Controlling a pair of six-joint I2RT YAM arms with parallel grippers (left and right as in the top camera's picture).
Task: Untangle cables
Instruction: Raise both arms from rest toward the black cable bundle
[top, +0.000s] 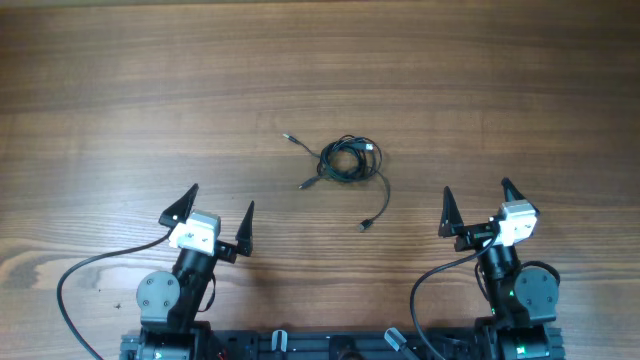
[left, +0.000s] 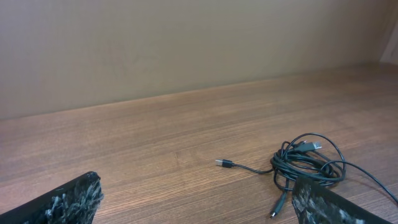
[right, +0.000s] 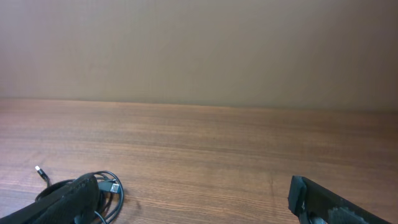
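Nothing is begun yet: my left gripper (top: 221, 197) and right gripper (top: 476, 187) both stand spread wide and empty. The cables (top: 348, 160) lie in a knot ahead of them, between the two, well apart. Next, I reckon, one arm reaches forward for a loose plug end

Black cables (top: 348, 160) in small tangled coil near centre of wooden table (top: 150, 90); three plug ends trail out: one up-left, one down-left, one on long strand curving toward near edge; left gripper (top: 221, 196) and right gripper (top: 476, 186) flank coil on near side, well apart from it; fingers of both spread wide, holding nothing
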